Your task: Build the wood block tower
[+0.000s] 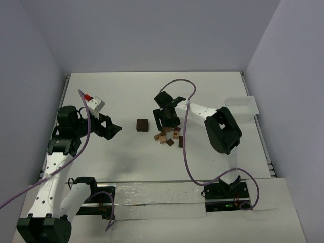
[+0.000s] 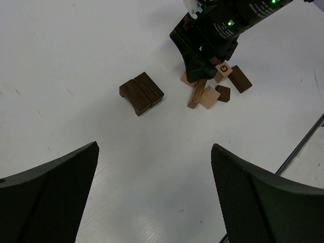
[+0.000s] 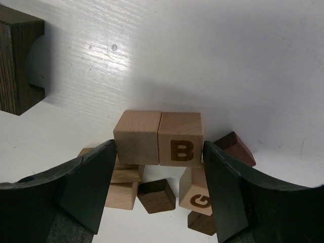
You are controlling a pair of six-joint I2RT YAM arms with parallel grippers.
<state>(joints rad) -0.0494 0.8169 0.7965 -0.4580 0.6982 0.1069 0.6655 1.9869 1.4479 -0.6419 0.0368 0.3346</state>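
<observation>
Wood block tower is just a messy heap right now

Left gripper (image 1: 112, 129) hangs with fingers spread wide, nothing in them, at 9 o'clock of the dark arch block (image 1: 142, 124). At that block's 3 o'clock the wood block tower (image 1: 169, 137) is a loose pile on the table (image 1: 126, 91). The right gripper (image 1: 168, 123) is down on it, fingers pinching two tan cubes (image 3: 158, 137) side by side, one marked B.

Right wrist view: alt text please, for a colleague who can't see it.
The right end effector flanks a plain tan block and a B block set side by side, above a small jumble including a G block and dark pieces. A dark arched block lies apart at upper left on the white table.
</observation>
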